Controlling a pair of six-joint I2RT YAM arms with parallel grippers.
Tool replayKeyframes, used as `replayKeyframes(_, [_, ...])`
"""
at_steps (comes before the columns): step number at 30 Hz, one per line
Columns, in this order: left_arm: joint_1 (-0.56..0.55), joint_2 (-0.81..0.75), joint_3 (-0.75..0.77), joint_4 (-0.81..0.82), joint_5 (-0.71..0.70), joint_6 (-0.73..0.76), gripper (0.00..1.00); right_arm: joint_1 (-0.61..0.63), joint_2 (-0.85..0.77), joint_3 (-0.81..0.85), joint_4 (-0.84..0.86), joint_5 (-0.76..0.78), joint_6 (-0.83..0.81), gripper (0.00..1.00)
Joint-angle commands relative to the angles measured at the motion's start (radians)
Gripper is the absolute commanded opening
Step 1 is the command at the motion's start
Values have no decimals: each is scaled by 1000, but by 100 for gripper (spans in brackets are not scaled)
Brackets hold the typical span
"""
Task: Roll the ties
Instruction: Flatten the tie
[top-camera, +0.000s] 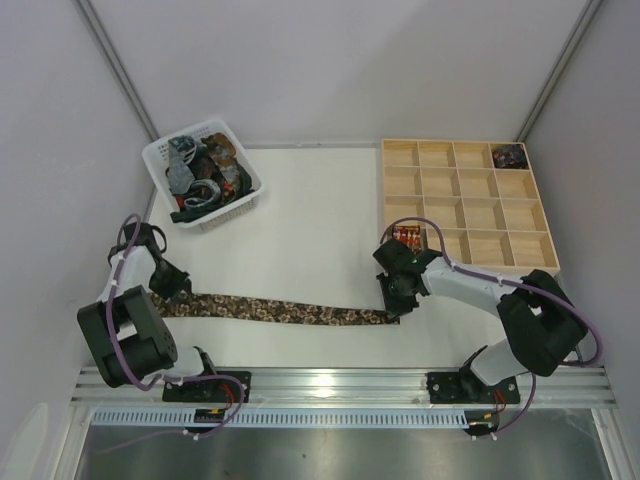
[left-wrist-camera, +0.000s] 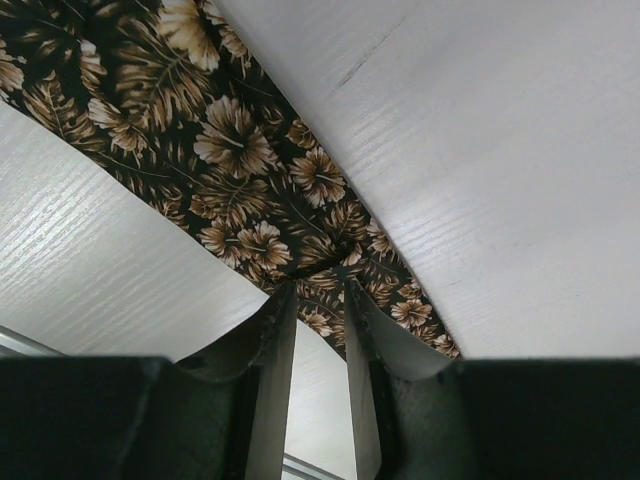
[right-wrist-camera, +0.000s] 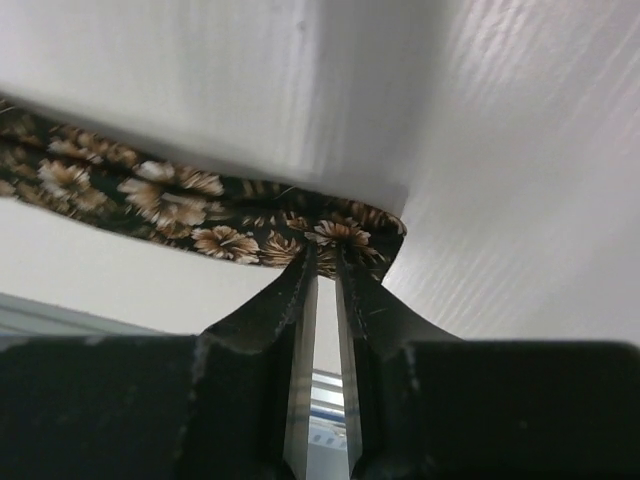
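The brown floral tie (top-camera: 280, 312) is lying stretched flat along the near edge of the table (top-camera: 310, 230). The left gripper (top-camera: 172, 288) is just over its left end and the right gripper (top-camera: 393, 308) is nipping its right tip, jaws nearly together. Looks like they're straightening it for rolling. Next, I'd guess, one end needs curling over tight.

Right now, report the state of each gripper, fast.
Left gripper: partly open, just over the brown floral tie near one end.
Right gripper: closed, pinching the same tie's other end.
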Motion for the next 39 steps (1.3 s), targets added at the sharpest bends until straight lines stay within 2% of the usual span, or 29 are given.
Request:
replayKeyframes(1, [8, -4, 29, 0, -17, -12, 31, -10, 46, -31, 78, 86, 8, 17])
replayKeyframes(4, [8, -16, 35, -1, -8, -11, 30, -7, 81, -40, 98, 73, -5, 18])
replayKeyframes(7, [8, -33, 46, -3, -2, -6, 29, 29, 51, 5, 76, 78, -31, 22])
replayKeyframes(10, [8, -62, 46, 8, 13, 15, 29, 103, -8, 117, 29, 108, -116, 33])
replayKeyframes(11, [8, -88, 43, 20, 47, 23, 30, 125, -18, 172, 31, 94, -138, 48])
replayKeyframes(13, [8, -119, 32, 35, 61, 28, 32, 152, -32, 214, 64, 59, -193, 59])
replayKeyframes(14, [8, -146, 23, 46, 76, 32, 34, 186, -34, 231, 80, 18, -239, 70])
replayKeyframes(16, [6, -174, 15, 72, 115, 49, 38, 214, -14, 265, 147, -53, -290, 80])
replayKeyframes(18, [8, -197, 12, 84, 133, 58, 41, 250, 26, 308, 176, -105, -333, 98])
replayKeyframes(19, [6, -200, 10, 86, 136, 57, 44, 266, 69, 318, 209, -113, -353, 100])
replayKeyframes(24, [8, -185, 13, 83, 136, 26, 47, 388, 198, 366, 312, -104, -570, 100])
replayKeyframes(28, [8, -183, 18, 77, 171, 12, 47, 427, 337, 485, 249, -73, -684, 100])
replayKeyframes(32, [8, -205, 15, 69, 193, 9, 47, 433, 428, 596, 221, -44, -747, 100])
replayKeyframes(39, [8, -236, -17, 64, 199, 9, 47, 430, 534, 667, 201, -102, -750, 100])
